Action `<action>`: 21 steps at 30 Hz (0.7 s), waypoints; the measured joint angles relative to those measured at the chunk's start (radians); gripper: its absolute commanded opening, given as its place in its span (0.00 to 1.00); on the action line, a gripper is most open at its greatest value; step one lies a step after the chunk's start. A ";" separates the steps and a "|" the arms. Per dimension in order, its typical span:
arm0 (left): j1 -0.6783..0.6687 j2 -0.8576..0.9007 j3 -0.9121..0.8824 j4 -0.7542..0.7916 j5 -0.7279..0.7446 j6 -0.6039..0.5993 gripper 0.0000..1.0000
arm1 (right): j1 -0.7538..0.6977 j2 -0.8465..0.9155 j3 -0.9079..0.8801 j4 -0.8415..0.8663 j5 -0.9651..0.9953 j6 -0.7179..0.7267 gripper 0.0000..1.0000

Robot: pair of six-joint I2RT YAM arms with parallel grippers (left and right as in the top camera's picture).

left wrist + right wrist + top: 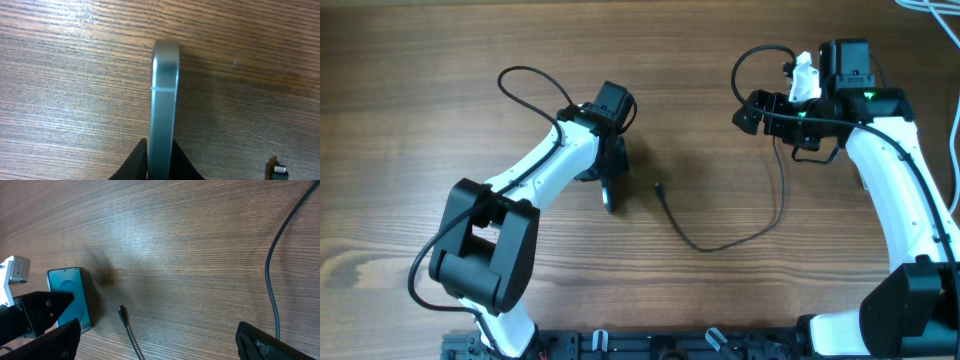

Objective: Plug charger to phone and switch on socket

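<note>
L end effector (161, 167) on slim metal-edged phone (165, 90)

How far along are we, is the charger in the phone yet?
Done: the left gripper holds the phone up on edge. In hand: nothing plugged; the charger lies loose on the table, tip near the phone, and the right gripper is open and empty. Left: pick up the charger, plug it in, switch the socket, which isn't in view.

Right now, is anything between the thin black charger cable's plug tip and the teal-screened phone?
Nothing visible. Only bare wooden table lies between the thin black charger cable's plug tip and the teal-screened rectangular phone, which the left gripper grips on its edge.
</note>
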 measured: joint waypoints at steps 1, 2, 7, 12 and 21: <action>0.000 0.000 0.000 -0.006 0.000 -0.004 0.17 | 0.000 0.000 0.000 0.000 0.000 0.000 1.00; 0.000 0.000 0.000 -0.009 0.000 -0.006 0.18 | 0.000 0.000 0.000 0.000 0.000 0.000 1.00; 0.000 0.000 0.000 -0.012 0.000 -0.022 0.14 | 0.000 0.000 0.000 0.000 0.000 0.000 1.00; 0.000 0.000 0.000 -0.013 0.000 -0.034 0.11 | 0.000 0.000 0.000 0.000 0.000 0.000 1.00; 0.000 0.000 0.000 -0.014 0.023 -0.039 0.16 | 0.000 0.000 0.000 0.000 0.000 0.000 1.00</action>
